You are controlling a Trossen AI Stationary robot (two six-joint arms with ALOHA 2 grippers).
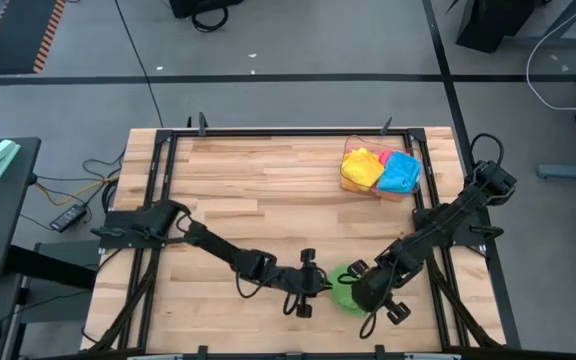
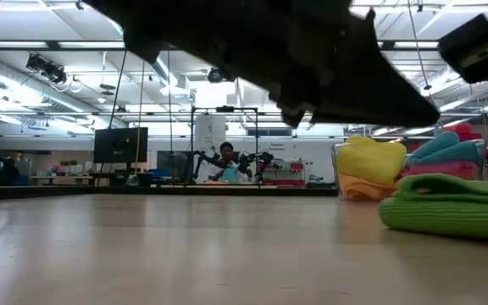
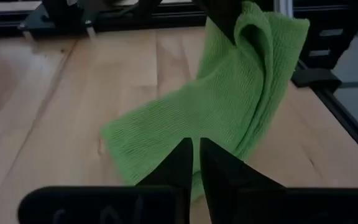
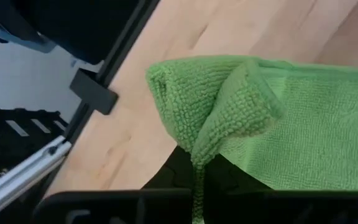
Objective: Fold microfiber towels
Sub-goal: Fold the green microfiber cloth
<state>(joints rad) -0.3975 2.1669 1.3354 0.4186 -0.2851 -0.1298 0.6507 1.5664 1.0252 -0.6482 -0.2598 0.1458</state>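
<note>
Green towel [image 1: 346,291] low centre-right of my overhead frame, right gripper [image 1: 360,290] clamped on its bunched corner, left gripper [image 1: 318,285] nearly closed beside its edge, grip unclear to me.

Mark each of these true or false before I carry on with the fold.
1. The right end effector is shut on the green towel. True.
2. The green towel sits inside the clear bin. False: it lies on the table, near the front edge.
3. The left end effector is at the green towel, fingers nearly together. True.
4. The bin holds only pink towels. False: yellow, blue and some orange show.
5. The bin is at the table's left side. False: far right.
</note>
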